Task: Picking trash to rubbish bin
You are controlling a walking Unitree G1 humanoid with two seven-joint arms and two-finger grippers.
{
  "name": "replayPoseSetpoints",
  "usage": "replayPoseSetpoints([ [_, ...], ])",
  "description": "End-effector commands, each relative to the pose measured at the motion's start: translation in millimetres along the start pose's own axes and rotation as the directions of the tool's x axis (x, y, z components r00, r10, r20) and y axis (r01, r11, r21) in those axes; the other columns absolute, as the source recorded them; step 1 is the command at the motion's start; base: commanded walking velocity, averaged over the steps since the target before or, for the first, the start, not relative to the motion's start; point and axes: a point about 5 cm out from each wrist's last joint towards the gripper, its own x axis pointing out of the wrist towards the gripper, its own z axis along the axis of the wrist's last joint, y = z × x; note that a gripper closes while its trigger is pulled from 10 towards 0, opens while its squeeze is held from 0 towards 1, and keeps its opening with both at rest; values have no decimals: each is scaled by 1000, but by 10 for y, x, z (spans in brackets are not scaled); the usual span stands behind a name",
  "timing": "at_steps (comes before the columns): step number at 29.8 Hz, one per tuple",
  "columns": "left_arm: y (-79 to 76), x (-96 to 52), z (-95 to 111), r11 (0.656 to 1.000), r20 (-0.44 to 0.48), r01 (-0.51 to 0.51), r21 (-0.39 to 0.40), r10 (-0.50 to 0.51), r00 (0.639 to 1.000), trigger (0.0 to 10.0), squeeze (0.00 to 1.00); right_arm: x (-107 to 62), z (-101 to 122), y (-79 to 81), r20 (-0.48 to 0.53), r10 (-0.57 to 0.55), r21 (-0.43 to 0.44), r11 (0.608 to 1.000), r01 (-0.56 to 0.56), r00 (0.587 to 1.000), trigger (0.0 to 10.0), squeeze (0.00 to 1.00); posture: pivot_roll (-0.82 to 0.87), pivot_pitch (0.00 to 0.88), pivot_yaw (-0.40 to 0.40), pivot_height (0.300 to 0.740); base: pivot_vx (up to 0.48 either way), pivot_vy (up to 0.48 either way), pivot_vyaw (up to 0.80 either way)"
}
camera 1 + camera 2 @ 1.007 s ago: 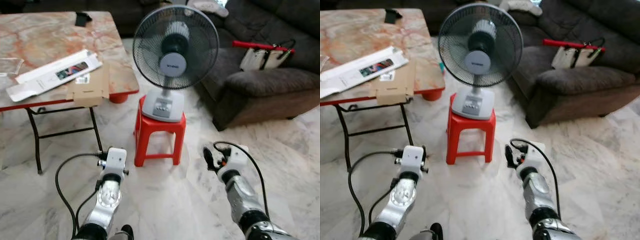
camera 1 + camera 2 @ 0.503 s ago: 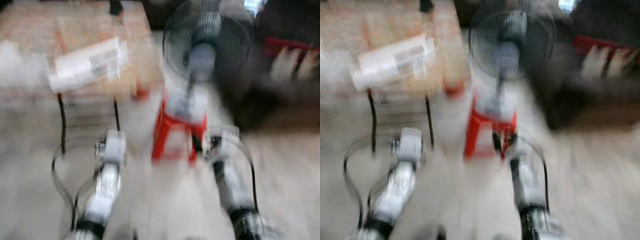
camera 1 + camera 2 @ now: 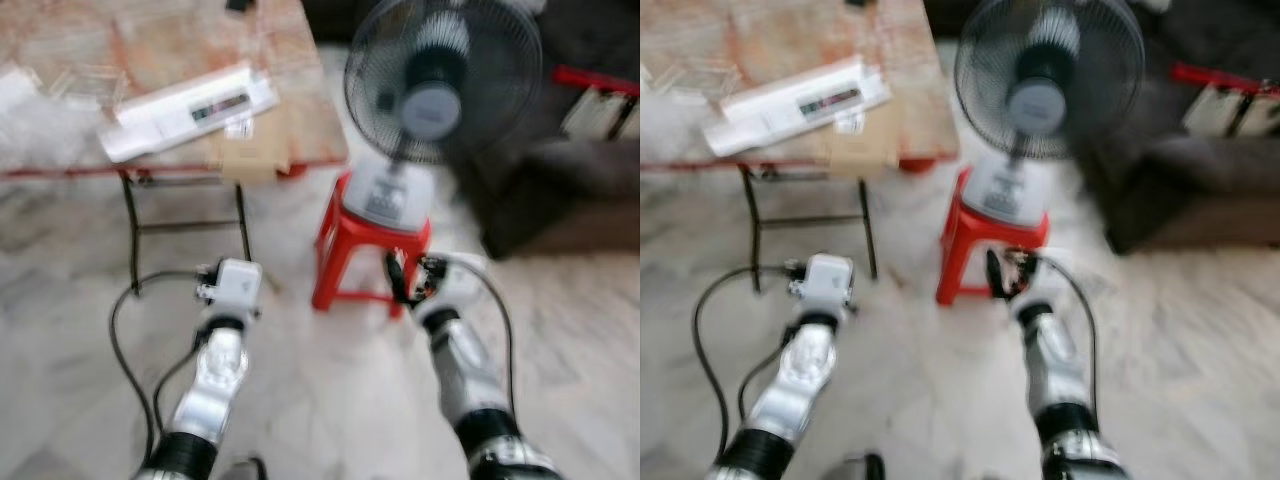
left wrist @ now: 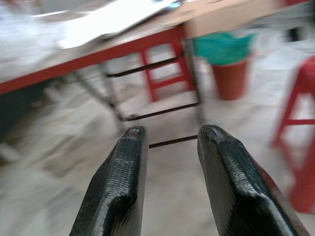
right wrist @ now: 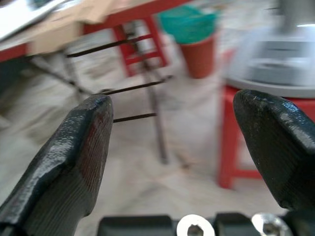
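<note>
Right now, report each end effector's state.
Left end effector: open, holding nothing.
Right end effector: open wide, holding nothing.

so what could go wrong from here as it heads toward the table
The right gripper is raised close in front of the red stool; a bump might topple the fan standing on it. The flat cardboard and white box overhang the table edge, so a clumsy reach by the left gripper could knock them to the floor. The blurred head views suggest motion, which could spoil aiming.
</note>
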Motion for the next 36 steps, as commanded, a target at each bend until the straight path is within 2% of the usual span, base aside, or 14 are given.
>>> replayPoseSetpoints([
  [1, -75, -29, 15, 1000, -3, 18, -6, -18, 1000, 10000, 0, -40, -4, -70, -9, -14, -12, 1000, 13, 1000, 10000, 0, 22, 164, -80, 740, 262, 0, 800],
  [8, -82, -29, 33, 1000, -4, 20, -3, -20, 1000, 10000, 0, -45, -7, -59, -12, -5, -5, 1000, 5, 1000, 10000, 0, 23, 161, -83, 740, 260, 0, 763],
  [17, -83, -15, 42, 1000, -1, 22, 0, -22, 1000, 10000, 0, -24, 3, -41, -12, -2, 6, 1000, 2, 1000, 10000, 0, 25, 153, -82, 740, 262, 0, 0],
  [29, -31, -12, 118, 1000, 37, 13, -3, -13, 999, 10000, 0, 11, 37, 79, 8, 42, -5, 999, -42, 999, 10000, 0, 33, 143, -79, 740, 259, 0, 0],
  [36, -50, -11, 151, 1000, 49, 12, -11, -11, 999, 10000, 0, 22, 56, 102, 18, 52, -24, 998, -51, 999, 10000, 0, 35, 138, -81, 740, 259, 0, 157],
])
